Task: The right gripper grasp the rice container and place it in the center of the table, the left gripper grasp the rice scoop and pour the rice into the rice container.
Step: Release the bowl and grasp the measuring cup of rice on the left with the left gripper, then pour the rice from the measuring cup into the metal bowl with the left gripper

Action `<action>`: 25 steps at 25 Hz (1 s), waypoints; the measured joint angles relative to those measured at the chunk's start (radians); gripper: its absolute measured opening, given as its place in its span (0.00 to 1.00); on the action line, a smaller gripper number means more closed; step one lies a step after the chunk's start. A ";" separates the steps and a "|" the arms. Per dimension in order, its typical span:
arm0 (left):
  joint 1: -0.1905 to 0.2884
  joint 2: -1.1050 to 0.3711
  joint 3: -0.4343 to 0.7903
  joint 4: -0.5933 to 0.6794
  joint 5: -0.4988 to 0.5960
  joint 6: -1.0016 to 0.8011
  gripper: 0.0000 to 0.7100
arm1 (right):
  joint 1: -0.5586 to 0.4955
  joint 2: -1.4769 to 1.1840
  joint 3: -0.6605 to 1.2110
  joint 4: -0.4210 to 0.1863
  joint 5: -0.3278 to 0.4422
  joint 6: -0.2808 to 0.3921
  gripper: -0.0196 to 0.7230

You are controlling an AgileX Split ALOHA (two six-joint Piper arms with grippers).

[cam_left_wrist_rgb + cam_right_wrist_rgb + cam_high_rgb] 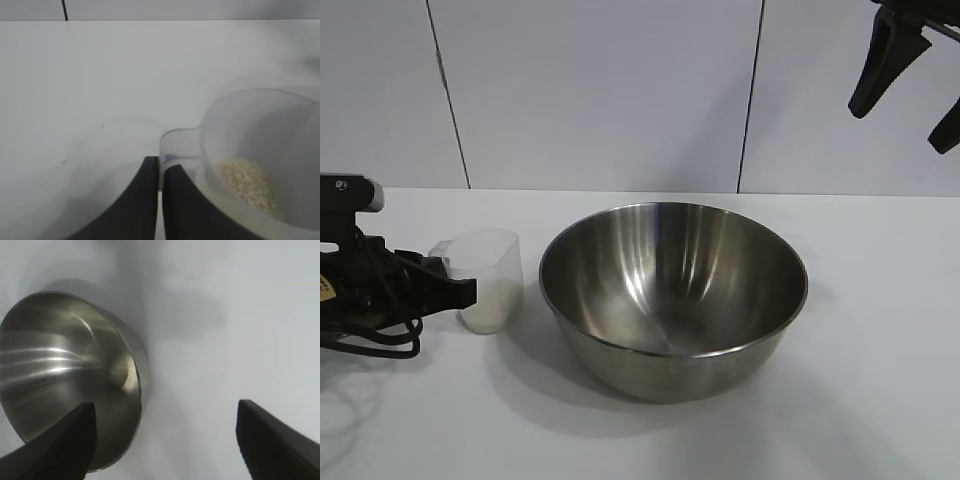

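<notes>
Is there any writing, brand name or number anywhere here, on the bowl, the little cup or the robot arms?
No text can be read.
Rice container: plain steel, no marking visible.
Rice scoop: no readable scale or lettering.
Left gripper: a pale patch on the arm at the exterior view's left edge may be a label, too small to read.
Right gripper: plain black, no writing.

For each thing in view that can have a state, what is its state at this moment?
rice container: upright on the table, empty, free.
rice scoop: upright beside the container, handle gripped.
rice: inside the scoop.
left gripper: shut on the scoop's handle.
right gripper: open, raised above the table, holding nothing.
</notes>
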 joint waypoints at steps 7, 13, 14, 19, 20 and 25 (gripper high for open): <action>0.000 -0.065 0.003 0.000 0.009 0.007 0.01 | 0.000 0.000 0.000 0.000 0.000 0.000 0.75; 0.000 -0.239 0.003 0.002 0.068 0.118 0.01 | 0.000 0.000 0.000 0.000 -0.001 0.000 0.75; 0.000 -0.269 0.004 0.005 0.104 0.142 0.01 | 0.000 0.000 0.000 0.000 -0.002 0.000 0.75; 0.000 -0.448 -0.012 0.062 0.306 0.193 0.01 | 0.000 0.000 0.000 0.000 -0.004 0.000 0.75; 0.000 -0.475 -0.023 0.092 0.355 0.194 0.01 | 0.000 0.000 0.000 0.000 -0.005 0.000 0.75; -0.052 -0.529 -0.097 0.240 0.556 0.197 0.01 | 0.000 0.000 0.000 0.000 -0.008 0.000 0.75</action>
